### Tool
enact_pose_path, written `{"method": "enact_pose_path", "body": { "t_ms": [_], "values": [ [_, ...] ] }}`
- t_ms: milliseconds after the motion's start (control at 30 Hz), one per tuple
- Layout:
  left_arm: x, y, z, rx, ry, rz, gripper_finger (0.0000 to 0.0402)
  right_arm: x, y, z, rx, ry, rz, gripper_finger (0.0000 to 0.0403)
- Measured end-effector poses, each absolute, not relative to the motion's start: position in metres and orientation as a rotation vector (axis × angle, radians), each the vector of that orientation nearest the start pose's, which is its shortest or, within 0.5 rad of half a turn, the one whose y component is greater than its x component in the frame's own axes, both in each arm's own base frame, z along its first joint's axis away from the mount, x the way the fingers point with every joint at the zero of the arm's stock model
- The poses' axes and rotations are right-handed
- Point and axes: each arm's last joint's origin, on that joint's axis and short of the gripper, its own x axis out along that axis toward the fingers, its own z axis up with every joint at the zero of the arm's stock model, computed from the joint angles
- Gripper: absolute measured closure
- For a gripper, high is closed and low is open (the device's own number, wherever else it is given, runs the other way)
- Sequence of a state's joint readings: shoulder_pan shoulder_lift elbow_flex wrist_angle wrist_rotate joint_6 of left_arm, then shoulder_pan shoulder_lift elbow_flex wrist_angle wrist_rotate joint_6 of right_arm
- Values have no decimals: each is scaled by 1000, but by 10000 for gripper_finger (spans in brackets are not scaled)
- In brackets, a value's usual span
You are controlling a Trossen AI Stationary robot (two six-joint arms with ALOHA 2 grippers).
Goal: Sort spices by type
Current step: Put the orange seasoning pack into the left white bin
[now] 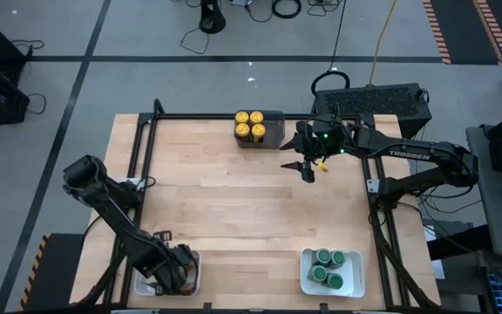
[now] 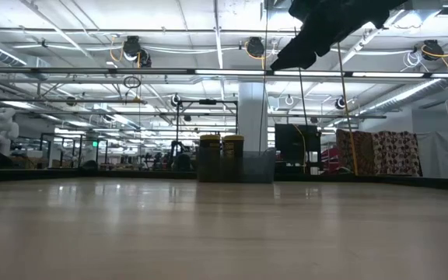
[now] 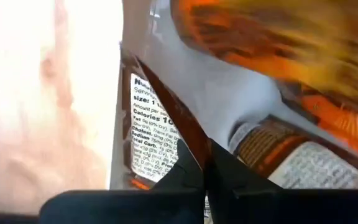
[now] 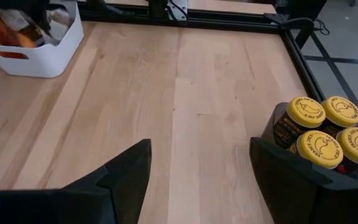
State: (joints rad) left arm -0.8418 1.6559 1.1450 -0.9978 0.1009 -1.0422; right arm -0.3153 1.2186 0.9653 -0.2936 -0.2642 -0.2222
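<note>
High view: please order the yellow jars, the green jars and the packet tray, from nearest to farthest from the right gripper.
From the right gripper:
1. Yellow jars, in the grey bin just beside it.
2. Green jars, in the near tray.
3. Packet tray, at the left arm's corner.

My left gripper hides most of the white rectangular tray; its orange-brown foil packets blur, cut off at my wrist view's edges.

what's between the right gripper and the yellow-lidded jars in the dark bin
Nothing visible. The right gripper hangs open above bare table, just beside the dark bin holding four yellow-lidded jars. The right wrist view shows only clear wood ahead of its fingers, with the jars close at one side.
</note>
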Motion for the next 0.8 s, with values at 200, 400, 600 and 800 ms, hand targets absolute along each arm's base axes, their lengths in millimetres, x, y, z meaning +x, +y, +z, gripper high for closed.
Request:
{"method": "enact_pose_path", "body": {
  "t_ms": [200,400,600,800],
  "values": [
    [186,-211,226,-282,1546,23,400,253,-74,299,-62,521,8,149],
    [181,-200,249,-341,1450,16,401,253,-74,299,-58,521,7,149],
    [177,-192,263,-336,1346,22,401,254,-75,302,-14,482,-7,149],
    [166,-188,278,-225,1214,-33,401,258,-76,321,149,403,-51,149]
  ]
}}
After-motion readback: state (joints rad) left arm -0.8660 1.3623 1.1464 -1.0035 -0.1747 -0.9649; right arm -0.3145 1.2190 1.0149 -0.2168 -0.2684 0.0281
